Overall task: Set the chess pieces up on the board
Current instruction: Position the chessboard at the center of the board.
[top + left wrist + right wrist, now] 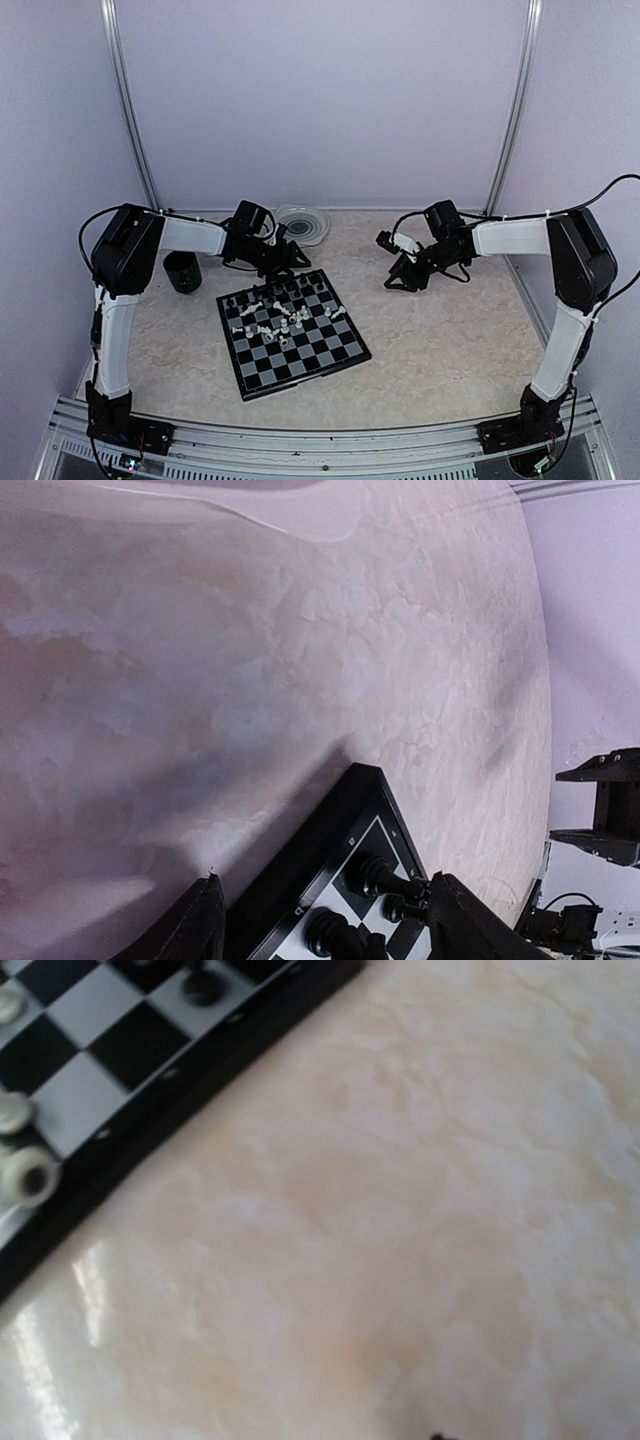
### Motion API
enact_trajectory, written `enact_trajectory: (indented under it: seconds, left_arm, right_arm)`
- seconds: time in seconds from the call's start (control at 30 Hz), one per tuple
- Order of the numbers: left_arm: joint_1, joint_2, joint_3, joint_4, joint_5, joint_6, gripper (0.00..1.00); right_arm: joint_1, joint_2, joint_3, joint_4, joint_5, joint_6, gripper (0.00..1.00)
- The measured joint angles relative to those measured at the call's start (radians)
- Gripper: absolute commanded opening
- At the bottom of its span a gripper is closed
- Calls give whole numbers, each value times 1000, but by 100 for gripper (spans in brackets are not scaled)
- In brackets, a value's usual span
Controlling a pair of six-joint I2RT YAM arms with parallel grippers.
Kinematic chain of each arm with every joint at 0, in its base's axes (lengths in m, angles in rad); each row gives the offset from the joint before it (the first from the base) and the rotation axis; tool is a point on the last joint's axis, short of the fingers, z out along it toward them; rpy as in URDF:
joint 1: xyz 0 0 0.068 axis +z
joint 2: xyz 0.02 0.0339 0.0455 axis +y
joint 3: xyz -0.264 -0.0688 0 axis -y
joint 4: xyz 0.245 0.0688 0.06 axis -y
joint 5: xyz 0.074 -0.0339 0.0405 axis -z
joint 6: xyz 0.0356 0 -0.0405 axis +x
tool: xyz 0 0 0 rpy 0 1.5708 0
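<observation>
Black fingers point(195, 925) of the left gripper point(330, 920) are shown spread astride a far corner of the small black-bordered chequered chessboard point(300, 383), apparently so that the board may be turned straight. Tiny black and cream plastic chess pieces point(280, 315) are clustered unsorted on its far half. The right gripper point(400, 272) is held off the board's right edge, over the marbled beige table point(450, 340). Its jaws are partly open.

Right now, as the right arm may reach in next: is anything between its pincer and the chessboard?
Nothing visible. Only marbled beige tabletop lies between the right pincer and the near side edge of the small black-bordered chequered chessboard.
</observation>
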Motion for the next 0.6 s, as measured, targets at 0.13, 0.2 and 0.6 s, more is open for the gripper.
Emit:
enact_trajectory:
  seconds: [0.13,0.2,0.6]
  left_arm:
    - [-28,3,2,6,4,0,69]
    - [-44,4,6,6,7,0,69]
    - [-133,13,21,6,26,1,68]
  right_arm:
    - [-20,-6,-5,-5,-11,-2,47]
    - [-23,-7,-5,-8,-19,-2,47]
    - [-26,-8,-8,-21,-42,-2,47]
